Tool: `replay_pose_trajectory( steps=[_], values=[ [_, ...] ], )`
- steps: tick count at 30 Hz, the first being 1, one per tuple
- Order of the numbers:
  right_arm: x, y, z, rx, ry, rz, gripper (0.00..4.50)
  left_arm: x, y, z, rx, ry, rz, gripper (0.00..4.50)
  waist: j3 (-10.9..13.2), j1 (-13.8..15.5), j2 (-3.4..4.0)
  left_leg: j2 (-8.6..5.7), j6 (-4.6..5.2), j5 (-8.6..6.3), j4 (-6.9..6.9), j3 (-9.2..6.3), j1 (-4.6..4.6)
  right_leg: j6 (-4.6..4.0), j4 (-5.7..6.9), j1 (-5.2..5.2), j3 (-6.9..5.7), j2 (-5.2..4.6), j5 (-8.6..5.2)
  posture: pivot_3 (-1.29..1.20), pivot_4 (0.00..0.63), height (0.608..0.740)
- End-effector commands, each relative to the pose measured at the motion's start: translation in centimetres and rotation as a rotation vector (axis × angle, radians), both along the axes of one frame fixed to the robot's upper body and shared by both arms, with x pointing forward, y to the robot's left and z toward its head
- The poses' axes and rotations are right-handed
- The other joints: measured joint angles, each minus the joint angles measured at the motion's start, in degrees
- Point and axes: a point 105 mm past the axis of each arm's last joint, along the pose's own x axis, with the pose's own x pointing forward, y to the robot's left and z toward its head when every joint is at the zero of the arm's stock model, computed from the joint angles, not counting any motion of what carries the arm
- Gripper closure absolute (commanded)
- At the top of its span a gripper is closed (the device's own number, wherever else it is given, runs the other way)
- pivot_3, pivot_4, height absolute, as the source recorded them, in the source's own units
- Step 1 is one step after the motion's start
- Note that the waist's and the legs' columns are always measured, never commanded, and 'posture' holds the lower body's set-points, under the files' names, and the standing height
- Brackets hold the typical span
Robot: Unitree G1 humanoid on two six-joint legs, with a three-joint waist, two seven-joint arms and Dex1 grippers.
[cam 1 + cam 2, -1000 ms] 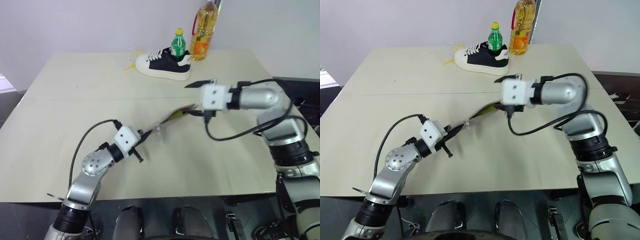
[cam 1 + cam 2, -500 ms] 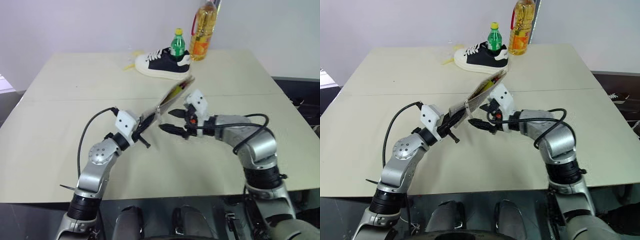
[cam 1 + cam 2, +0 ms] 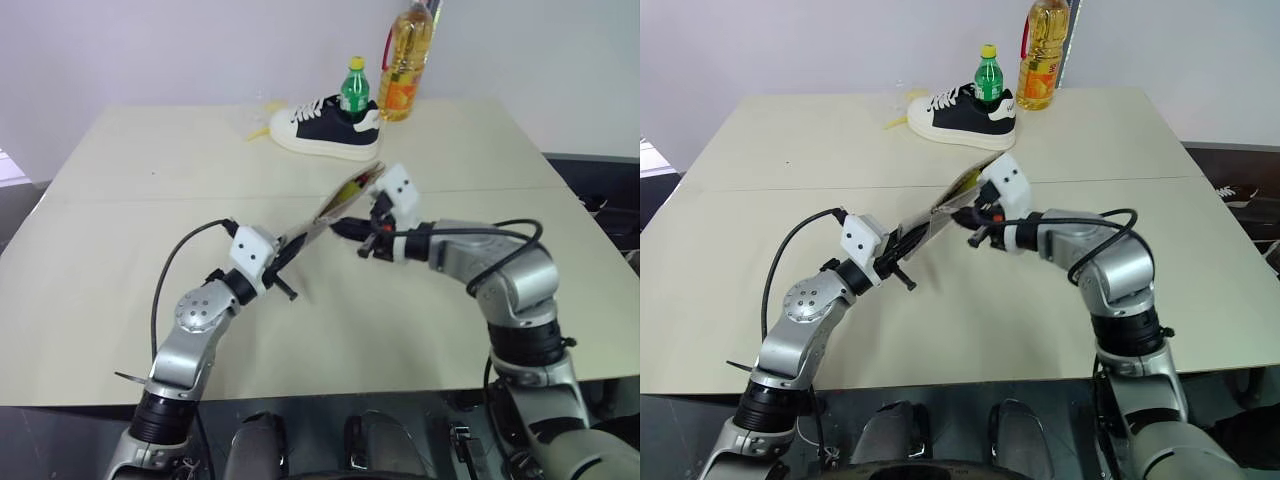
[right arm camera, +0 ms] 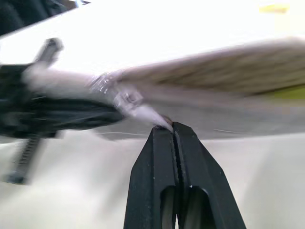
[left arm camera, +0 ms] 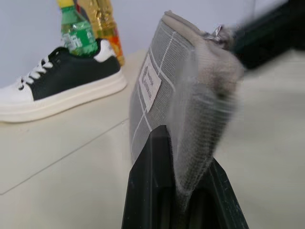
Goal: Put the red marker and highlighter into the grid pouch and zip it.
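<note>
the left gripper (image 3: 287, 262) is clamped on the near end of the pouch (image 3: 335, 212), holding it off the table (image 3: 120, 200), its long axis slanting up and away to the right. just right of it, the right gripper (image 4: 173, 128) is pinched shut on the zipper pull (image 4: 143, 113) near that end, so the pull would run along toward the far end. yellow shows in the open mouth, likely the highlighter (image 3: 350, 190). a shoe (image 3: 325, 127) and bottles sit beyond.

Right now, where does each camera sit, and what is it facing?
Head views: look forward and down over the table; both arms show, holding the grid pouch up.
Left wrist view: looks along the left gripper, clamped on the pouch.
Right wrist view: looks along the shut right gripper at the zipper pull.
Head and left wrist views share the shoe.
</note>
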Motion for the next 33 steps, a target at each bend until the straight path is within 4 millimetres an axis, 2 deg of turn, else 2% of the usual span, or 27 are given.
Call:
replay_pose_trajectory(
  steps=[1,5,9,11,12,15,17,19,20,23,26,30,33],
  values=[
    [3.0,-5.4,2.9,-0.072,-0.147,-0.212,4.47,-0.5,0.5,0.6,0.031,-0.046,-0.003,4.5,0.0,0.1,-0.01,0.0,0.0,0.0,-0.01,0.0,0.0,0.0,-0.01,0.0,0.0,-0.01,0.0,0.0,0.15,0.705],
    [4.1,-8.4,3.1,-0.164,-0.193,-0.284,4.47,-0.8,1.0,0.3,0.049,-0.043,-0.005,4.5,0.0,0.0,-0.01,-0.01,0.0,0.0,-0.07,0.05,-0.02,0.01,-0.08,-0.01,0.0,-0.02,-0.01,0.0,0.15,0.705],
    [3.4,-8.1,2.1,-0.207,-0.175,-0.192,4.47,-1.0,1.1,0.1,0.059,-0.04,-0.008,4.5,0.0,-0.3,0.06,0.03,0.0,0.0,-0.12,0.11,0.0,0.02,-0.05,-0.09,0.02,0.0,-0.01,0.0,0.15,0.705],
    [2.5,-7.7,1.5,-0.201,-0.134,-0.115,3.93,-1.1,1.1,0.0,0.06,-0.026,-0.02,4.5,0.0,-0.1,0.06,0.05,0.0,0.0,-0.12,0.1,0.01,0.02,-0.04,-0.08,0.02,0.02,-0.01,0.0,0.15,0.705],
    [2.0,-7.6,1.3,-0.2,-0.119,-0.085,3.61,-1.2,1.2,0.0,0.063,-0.024,-0.021,4.17,0.0,-0.1,0.05,0.05,0.0,0.0,-0.12,0.1,0.01,0.02,-0.05,-0.08,0.02,0.01,-0.01,0.0,0.15,0.705],
    [-0.6,-7.0,0.1,-0.248,-0.078,0.092,2.14,-1.8,1.9,-0.2,0.058,0.017,-0.027,3.0,0.1,0.2,0.04,0.03,0.0,-0.01,-0.11,0.08,-0.01,0.02,-0.08,-0.05,0.02,-0.04,-0.01,0.0,0.15,0.705],
    [-2.1,-6.9,-0.5,-0.262,-0.071,0.181,0.93,-2.7,2.5,-0.7,0.071,0.057,-0.036,1.82,0.1,0.1,0.03,0.05,0.01,-0.02,-0.12,0.07,-0.02,0.02,-0.12,-0.04,0.02,-0.05,-0.01,0.0,0.15,0.705],
    [-3.1,-7.1,-1.1,-0.26,-0.058,0.226,0.01,-3.6,3.2,-1.2,0.078,0.113,-0.036,0.8,0.1,0.0,0.01,0.1,0.02,-0.02,-0.13,0.07,-0.01,0.02,-0.13,-0.05,0.02,-0.05,-0.02,0.0,0.15,0.705],
    [-3.3,-7.3,-1.6,-0.263,-0.044,0.229,0.0,-4.3,3.8,-1.6,0.089,0.143,-0.034,0.32,0.1,-0.1,0.02,0.14,0.02,-0.02,-0.13,0.06,0.0,0.02,-0.13,-0.05,0.02,-0.05,-0.02,0.0,0.15,0.705],
    [-3.2,-8.1,-2.9,-0.262,-0.031,0.196,0.0,-5.3,6.3,-2.0,0.056,0.216,0.06,0.32,0.1,-0.2,0.01,0.17,0.02,-0.02,-0.13,0.07,0.02,0.0,-0.12,-0.08,0.02,-0.03,-0.02,0.0,0.15,0.705],
    [-2.4,-8.5,-3.3,-0.219,-0.061,0.137,0.0,-5.8,8.9,-2.6,0.028,0.266,0.186,0.32,0.2,0.0,-0.03,0.2,0.01,-0.03,-0.13,0.06,0.03,-0.01,-0.12,-0.14,0.02,-0.04,-0.03,0.0,0.15,0.705],
    [-1.4,-9.1,-4.2,-0.081,-0.068,0.053,0.0,-6.5,12.5,-3.6,-0.055,0.311,0.381,0.32,0.2,0.2,-0.11,0.18,0.01,-0.04,-0.11,0.02,0.04,-0.01,-0.22,-0.19,0.01,-0.06,-0.03,0.0,0.15,0.705],
    [-1.0,-9.9,-5.2,-0.008,-0.076,-0.005,0.0,-6.6,14.5,-3.7,-0.141,0.296,0.503,0.32,0.2,0.5,-0.14,0.15,0.01,-0.04,-0.1,0.0,0.03,0.0,-0.24,-0.16,0.0,-0.07,-0.03,0.0,0.15,0.705]
  ],
)
